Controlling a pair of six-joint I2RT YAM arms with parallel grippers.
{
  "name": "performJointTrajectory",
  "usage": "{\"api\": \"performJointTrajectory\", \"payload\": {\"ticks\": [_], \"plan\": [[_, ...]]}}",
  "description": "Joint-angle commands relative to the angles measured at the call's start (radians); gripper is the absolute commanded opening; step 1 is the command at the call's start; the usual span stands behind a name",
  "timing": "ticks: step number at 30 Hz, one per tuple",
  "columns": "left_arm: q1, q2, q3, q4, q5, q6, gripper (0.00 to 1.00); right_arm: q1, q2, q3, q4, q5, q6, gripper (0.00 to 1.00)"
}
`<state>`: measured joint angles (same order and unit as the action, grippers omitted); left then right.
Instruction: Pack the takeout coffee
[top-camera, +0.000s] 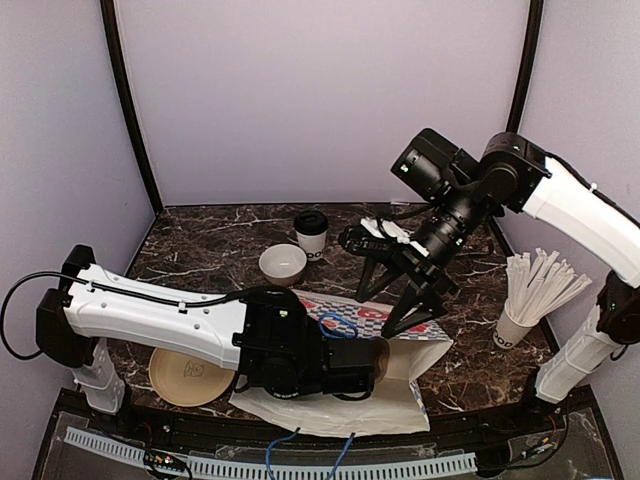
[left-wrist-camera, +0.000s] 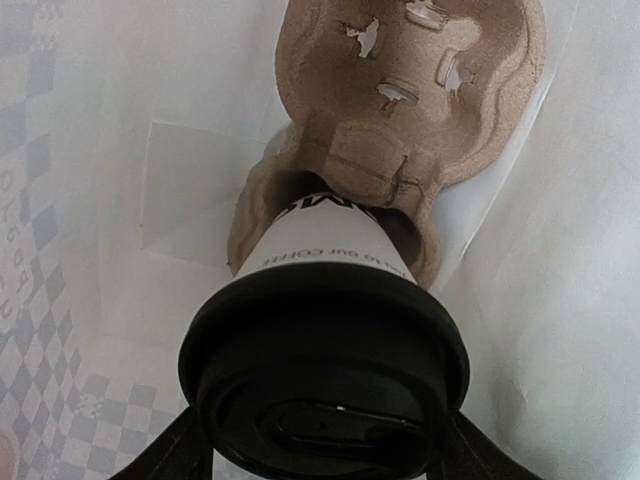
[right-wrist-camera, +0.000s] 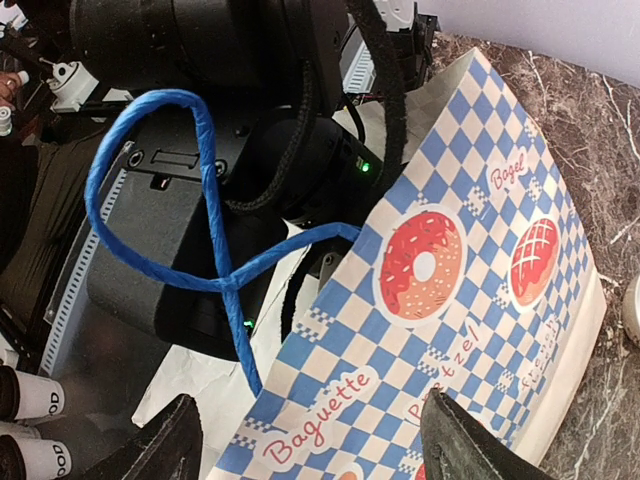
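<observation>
Lidded coffee cup (left-wrist-camera: 325, 330) in pulp carrier (left-wrist-camera: 420, 100) inside bag (right-wrist-camera: 480, 330), left fingers (left-wrist-camera: 168, 457) clasping it, right fingers (right-wrist-camera: 460, 440) spread empty

Overhead plus wrist close-ups, bag (top-camera: 330, 410) shared

Dark brown marble-pattern table top (top-camera: 200, 250), white veins. White paper bag (top-camera: 335, 412) stands at near centre, open end up. Its far face (right-wrist-camera: 480, 330) is blue-and-white check, with doughnut and bun pictures and the words "Baguette", "Bagel", "Pretzel".

Brown moulded-pulp cup carrier (left-wrist-camera: 440, 100) inside the bag, slots cut in its far end.

Low white bowl (top-camera: 283, 264), white inside, upright behind the bag, apart from it.

Round tan paper plate (top-camera: 185, 378) at near left, partly hidden.

White paper cup stuffed with long white sticks (top-camera: 512, 328) at right, near the bag's corner, not touching.

Plain lilac walls (top-camera: 320, 100) behind.
</observation>
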<state>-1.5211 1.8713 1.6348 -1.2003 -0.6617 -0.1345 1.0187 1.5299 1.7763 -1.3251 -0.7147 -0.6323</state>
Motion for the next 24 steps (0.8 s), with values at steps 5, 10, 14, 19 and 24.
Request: {"api": "performJointTrajectory", "payload": {"ticks": [5, 10, 14, 19, 24], "plan": [[0.042, -0.046, -0.057, 0.048, 0.017, 0.034, 0.47, 0.008, 0.013, 0.001, -0.006, -0.028, -0.020, 0.75], [0.065, -0.047, -0.102, 0.092, 0.033, 0.074, 0.47, 0.008, 0.020, 0.000, -0.009, -0.025, -0.023, 0.76], [0.084, -0.044, -0.113, 0.123, 0.131, 0.102, 0.47, 0.007, 0.029, 0.004, -0.012, -0.020, -0.026, 0.76], [0.126, -0.015, -0.124, 0.147, 0.325, 0.121, 0.47, 0.006, 0.039, 0.017, -0.020, -0.010, -0.033, 0.76], [0.168, 0.019, -0.100, 0.128, 0.447, 0.159, 0.47, -0.003, 0.041, 0.042, -0.031, 0.004, -0.035, 0.78]]}}
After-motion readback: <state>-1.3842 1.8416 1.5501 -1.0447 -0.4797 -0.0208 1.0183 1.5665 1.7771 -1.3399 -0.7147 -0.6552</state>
